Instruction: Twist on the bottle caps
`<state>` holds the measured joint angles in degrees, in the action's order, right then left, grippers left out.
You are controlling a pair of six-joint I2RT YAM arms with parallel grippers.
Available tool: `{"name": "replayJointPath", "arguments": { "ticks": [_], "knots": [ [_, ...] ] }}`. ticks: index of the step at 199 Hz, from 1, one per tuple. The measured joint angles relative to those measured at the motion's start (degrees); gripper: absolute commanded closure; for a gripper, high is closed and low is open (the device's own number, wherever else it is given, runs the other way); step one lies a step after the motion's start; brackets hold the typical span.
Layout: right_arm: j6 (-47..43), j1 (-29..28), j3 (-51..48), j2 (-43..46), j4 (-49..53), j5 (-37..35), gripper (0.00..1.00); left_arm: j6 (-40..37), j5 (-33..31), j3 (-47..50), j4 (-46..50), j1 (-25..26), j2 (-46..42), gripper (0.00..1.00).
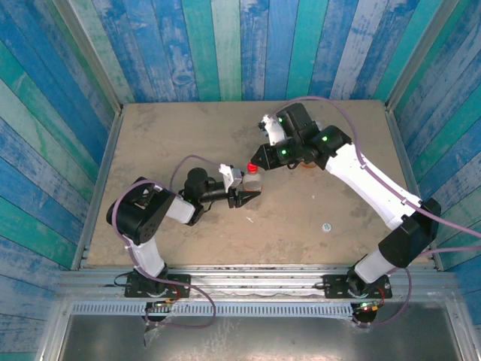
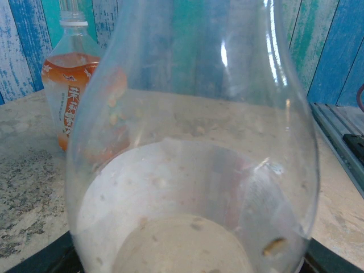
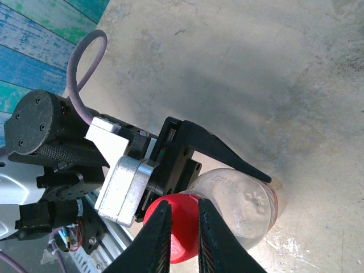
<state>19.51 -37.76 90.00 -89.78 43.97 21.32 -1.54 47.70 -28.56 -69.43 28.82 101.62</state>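
The small clear bottle [image 1: 253, 182] stands upright at mid-table, and my left gripper [image 1: 242, 188] is shut on its body from the left. Seen from the left wrist, its glassy wall [image 2: 187, 170] is right against the camera. A red cap [image 3: 183, 227] sits on the neck above the bottle's shoulder [image 3: 242, 199]. My right gripper [image 3: 182, 202] hangs over that cap, jaws almost together and narrower than the cap. I cannot tell whether they touch it. The orange-labelled bottle [image 2: 71, 91] stands uncapped behind. The white cap [image 1: 326, 226] lies on the table to the right.
Blue and green plank walls [image 1: 225, 45] close in the table on three sides. My right arm [image 1: 368, 180] stretches diagonally from the near right corner. A metal rail [image 1: 255, 282] runs along the near edge.
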Motion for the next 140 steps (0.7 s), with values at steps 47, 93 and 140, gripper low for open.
{"name": "replayJointPath", "arguments": {
  "ticks": [47, 93, 140],
  "knots": [
    [0.5, 0.1, -1.8, 1.4, -1.2, 0.4, 0.88, -0.1, 0.3, 0.0, 0.0, 0.0, 0.0, 0.37],
    [1.5, 0.0, -3.8, 3.2, -1.7, 0.4, 0.9, -0.1, 0.7, 0.0, 0.0, 0.0, 0.0, 0.37],
    [2.9, -0.9, -6.1, 5.2, -1.9, 0.4, 0.9, 0.0, 0.8, 0.0, 0.1, -0.2, 0.0, 0.37]
  ]
}}
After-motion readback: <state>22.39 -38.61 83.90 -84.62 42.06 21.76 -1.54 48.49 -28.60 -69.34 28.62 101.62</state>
